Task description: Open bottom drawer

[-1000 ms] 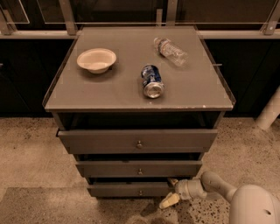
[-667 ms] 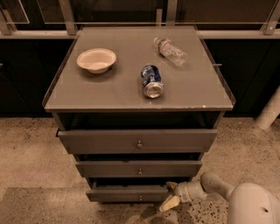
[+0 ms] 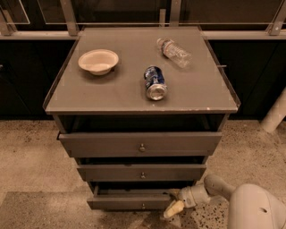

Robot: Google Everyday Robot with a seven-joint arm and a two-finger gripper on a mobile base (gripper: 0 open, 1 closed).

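Prob. an office/lab test area: speckled hard floor point(image 3: 31, 147), glass partition point(image 3: 120, 10) w/ metal posts point(image 3: 69, 15) behind. Grey drawer unit point(image 3: 125, 91) w/ bowl point(image 3: 98, 60), can point(image 3: 155, 83), bottle point(image 3: 173, 52) on top. Gripper point(image 3: 175, 206) sits low, at bottom drawer point(image 3: 129, 202) right end.

No legible text, can point(image 3: 155, 82) label unreadable; tool point(image 3: 175, 206) at bottom drawer point(image 3: 129, 202) right end.
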